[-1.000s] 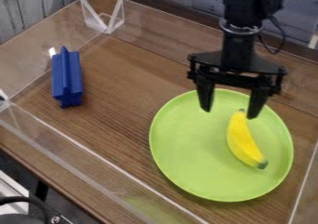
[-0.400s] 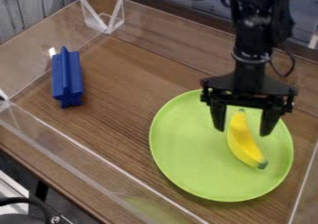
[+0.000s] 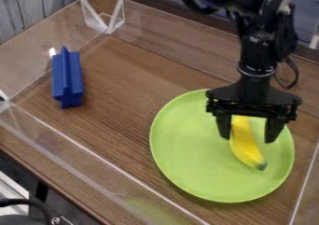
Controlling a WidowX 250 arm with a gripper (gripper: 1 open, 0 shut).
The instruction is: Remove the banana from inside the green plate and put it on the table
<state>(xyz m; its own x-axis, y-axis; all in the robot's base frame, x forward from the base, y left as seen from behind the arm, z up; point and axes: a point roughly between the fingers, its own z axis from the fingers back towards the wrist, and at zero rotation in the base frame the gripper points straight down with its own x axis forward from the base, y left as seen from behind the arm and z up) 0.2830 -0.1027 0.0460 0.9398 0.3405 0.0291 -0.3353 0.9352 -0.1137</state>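
Yellow banana [image 3: 247, 144] at 3 o'clock on green plate [image 3: 187, 145], straddled by spread gripper [image 3: 253, 129], blue block [image 3: 67, 77] at 9 o'clock on table [image 3: 137, 65]

Clear acrylic walls [image 3: 50, 145] border the surface; grey planks [image 3: 35, 7] lie behind.

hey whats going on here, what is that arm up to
A robot arm's gripper hangs open, pointing down, with a finger on each side of the banana that lies on the green plate. Nothing is gripped or lifted yet. A blue block sits apart on the wooden table.
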